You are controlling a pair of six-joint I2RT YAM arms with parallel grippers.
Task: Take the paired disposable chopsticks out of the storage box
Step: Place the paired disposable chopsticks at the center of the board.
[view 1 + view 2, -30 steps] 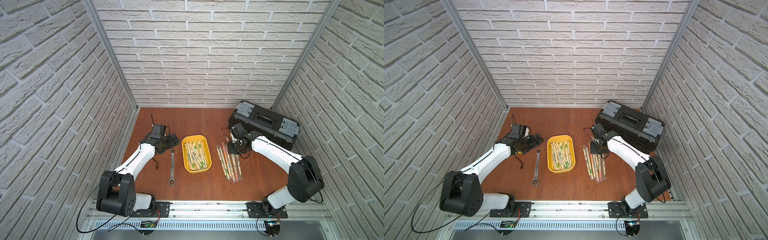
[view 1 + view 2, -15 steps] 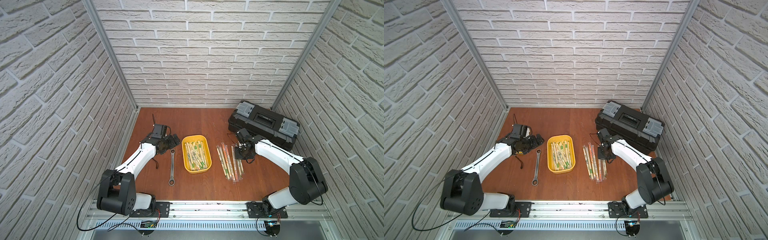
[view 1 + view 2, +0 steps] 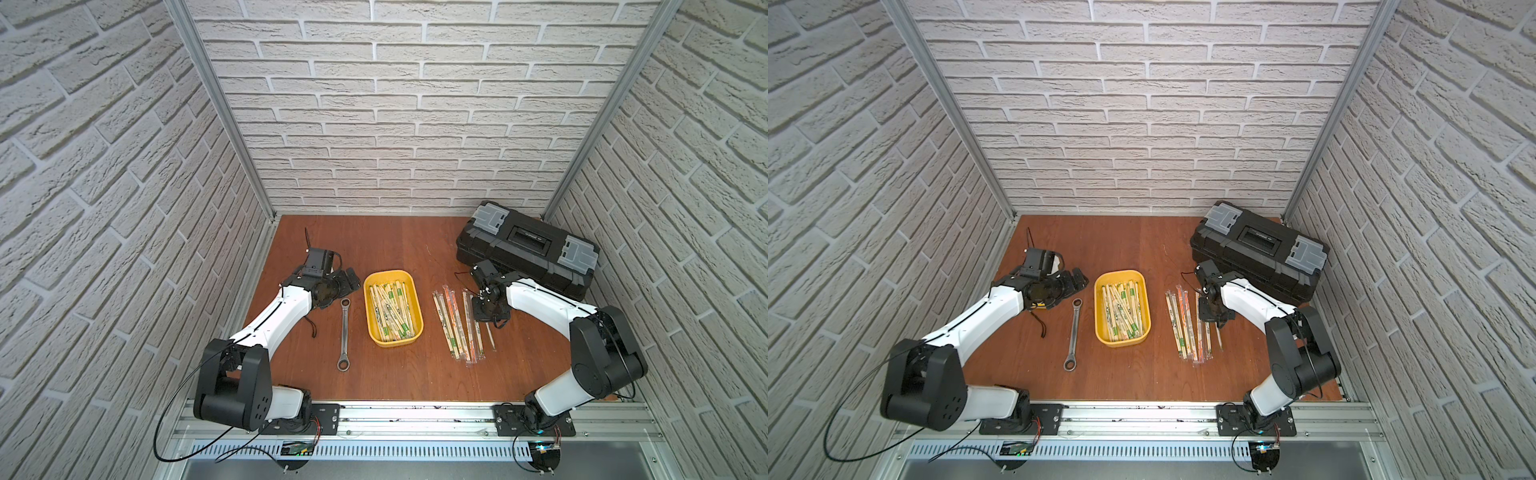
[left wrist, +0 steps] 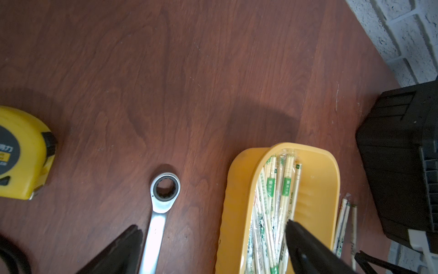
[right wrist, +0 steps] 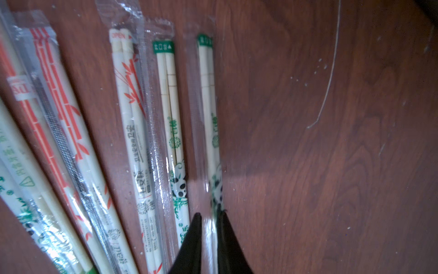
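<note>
Right, you have the brown wooden table [image 3: 374,245] in front of you, with the black toolbox [image 3: 528,249] in its far right corner. Your left gripper [image 3: 349,278] hangs just left of the storage box [image 3: 392,341], jaws spread wide with nothing between them. In the left wrist view one fingertip [image 4: 294,227] shows over the box's contents and the other sits beside the ring end of the wrench.

Your right gripper [image 5: 211,215] is near the toolbox, jaws pinched tight on the green-printed pair [image 5: 208,95]. That pair is at the right-hand end of the row on the table [image 3: 455,328], and you cannot tell whether it is clear of the wood.

The storage box is mid-table, its long side running away from you. A heap of paired disposable chopsticks [image 3: 392,307] lies in it, mostly lengthwise. The row on the table is several sleeved pairs with green or orange print, set side by side between the box and your right arm.

The silver wrench [image 3: 344,332] lies just left of the box, parallel to it. A yellow tape measure [image 4: 23,151] sits under your left wrist.
</note>
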